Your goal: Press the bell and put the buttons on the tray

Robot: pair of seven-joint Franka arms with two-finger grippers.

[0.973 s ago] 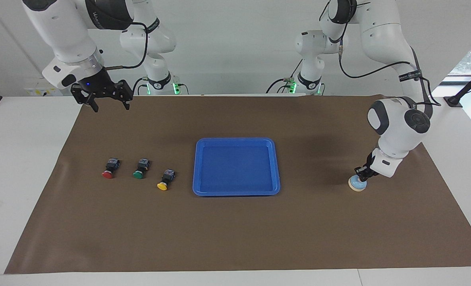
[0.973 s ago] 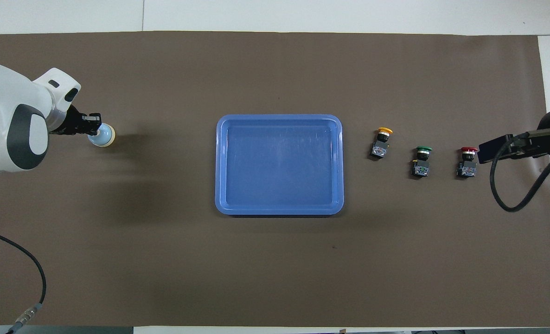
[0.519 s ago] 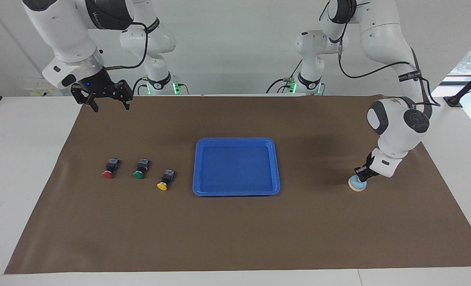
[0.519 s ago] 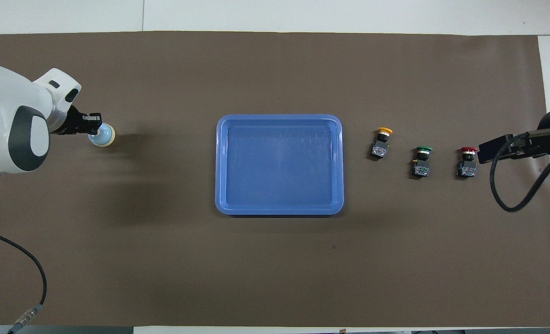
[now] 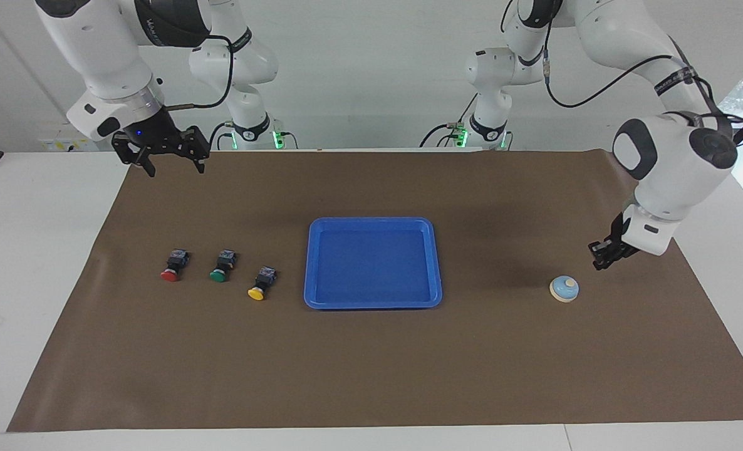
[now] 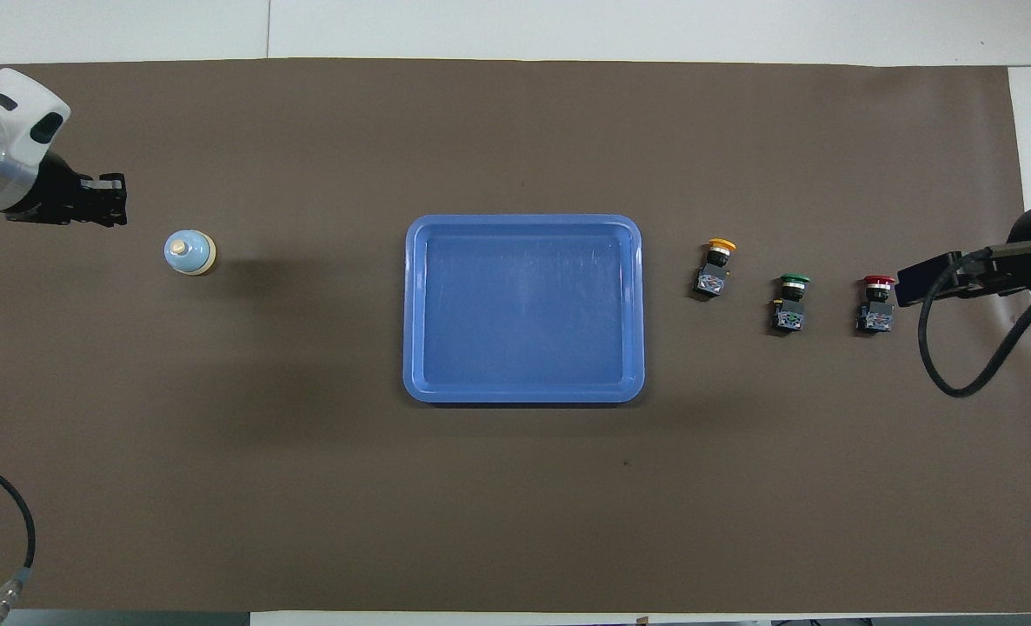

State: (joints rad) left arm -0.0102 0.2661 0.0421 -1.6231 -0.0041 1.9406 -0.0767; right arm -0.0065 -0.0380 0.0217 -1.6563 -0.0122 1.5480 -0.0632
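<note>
Presently noted: bell (image 5: 564, 289) standing free on the brown mat near the table edge at the left arm's end, knob up, nothing touching it. Left gripper (image 5: 603, 254) raised over the mat close to that same edge, well apart from the bell; fingers drawn narrow, holding nothing. Judged from the earlier frames, where this gripper sat down on the bell's knob: press apparently delivered, gripper since lifted off and pulled away toward the edge. Remaining work: all three buttons, red (image 5: 173, 265), green (image 5: 222, 266) and yellow (image 5: 261, 283), lying in a row on the mat toward the right arm's end, none moved, none on the tray (image 5: 312, 263). Tray at mid-table, bare inside. Right gripper (image 5: 172, 164) waiting over the mat near the edge at its own end, fingers spread wide, unchanged from earlier.
</note>
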